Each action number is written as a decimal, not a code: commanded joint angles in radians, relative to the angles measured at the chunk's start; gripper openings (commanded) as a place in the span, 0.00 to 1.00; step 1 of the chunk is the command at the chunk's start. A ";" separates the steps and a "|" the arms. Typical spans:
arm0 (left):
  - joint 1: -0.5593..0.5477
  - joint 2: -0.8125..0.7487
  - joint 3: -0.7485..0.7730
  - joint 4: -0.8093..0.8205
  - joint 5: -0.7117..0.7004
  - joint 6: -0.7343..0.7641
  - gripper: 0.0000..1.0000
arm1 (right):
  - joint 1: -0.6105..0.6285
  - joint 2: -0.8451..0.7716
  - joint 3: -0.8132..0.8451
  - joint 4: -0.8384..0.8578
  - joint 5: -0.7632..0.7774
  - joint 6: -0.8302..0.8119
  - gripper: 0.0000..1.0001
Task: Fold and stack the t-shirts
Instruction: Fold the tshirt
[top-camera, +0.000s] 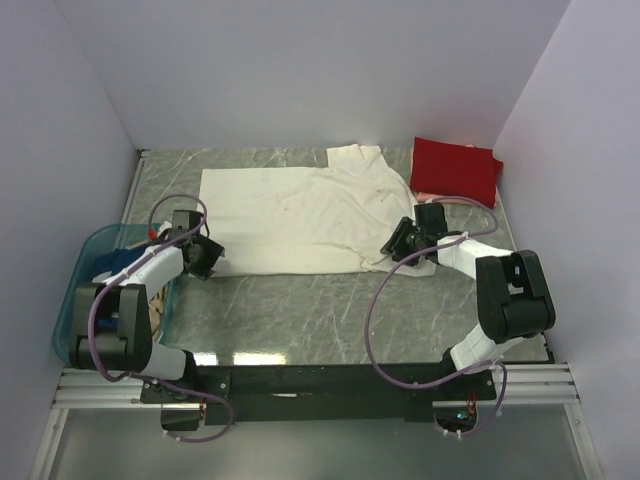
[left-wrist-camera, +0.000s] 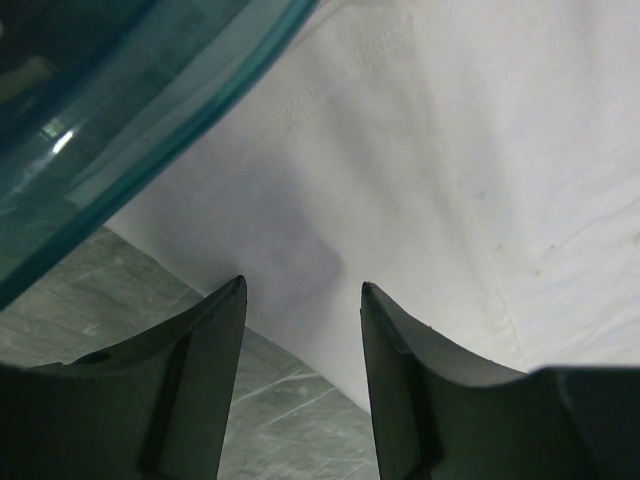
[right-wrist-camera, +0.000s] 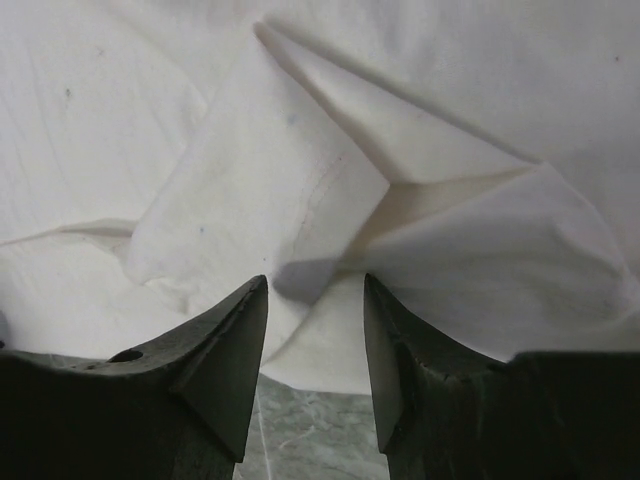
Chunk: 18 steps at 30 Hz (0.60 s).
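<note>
The grey-green marbled table (top-camera: 300, 310) lies under both pairs of your fingers.

The cream-white t-shirt (top-camera: 290, 220) is spread flat across the table, filling the span between your two grippers. Its body stretches away from your left fingers toward the right ones, where it bunches into rumpled folds.

The teal basket (top-camera: 75, 300) sits behind and outboard of your left fingers. In the left wrist view its curved rim (left-wrist-camera: 150, 120) passes just beyond the left fingertip.

The red t-shirt (top-camera: 455, 170) lies folded at the far right corner, beyond your right fingers and well apart from them.

Your left gripper (top-camera: 213, 258) is at the shirt's near left edge. Its fingers (left-wrist-camera: 215, 330) are spread apart with nothing between them. The hemmed edge of the cloth (left-wrist-camera: 420, 200) runs slantwise just behind the tips, with bare table in the gap.

Your right gripper (top-camera: 398, 240) is at the rumpled end. Its fingers (right-wrist-camera: 235, 340) are also parted and hold nothing. A folded flap of the shirt (right-wrist-camera: 260, 190) lies just ahead of the tips. The cloth's edge reaches into the gap between them.
</note>
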<state>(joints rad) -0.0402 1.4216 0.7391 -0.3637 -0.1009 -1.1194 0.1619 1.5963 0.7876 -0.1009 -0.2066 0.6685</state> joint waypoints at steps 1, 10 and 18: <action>0.025 -0.020 -0.023 -0.020 -0.014 0.009 0.55 | 0.016 0.004 0.036 0.052 0.003 0.025 0.50; 0.028 -0.024 -0.029 -0.023 -0.017 0.015 0.55 | 0.028 0.027 0.018 0.093 -0.017 0.051 0.37; 0.031 -0.029 -0.034 -0.021 -0.016 0.016 0.54 | 0.031 0.054 0.081 0.092 -0.022 0.057 0.18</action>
<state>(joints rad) -0.0303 1.4048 0.7277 -0.3527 -0.1005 -1.1145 0.1841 1.6402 0.7998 -0.0483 -0.2268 0.7158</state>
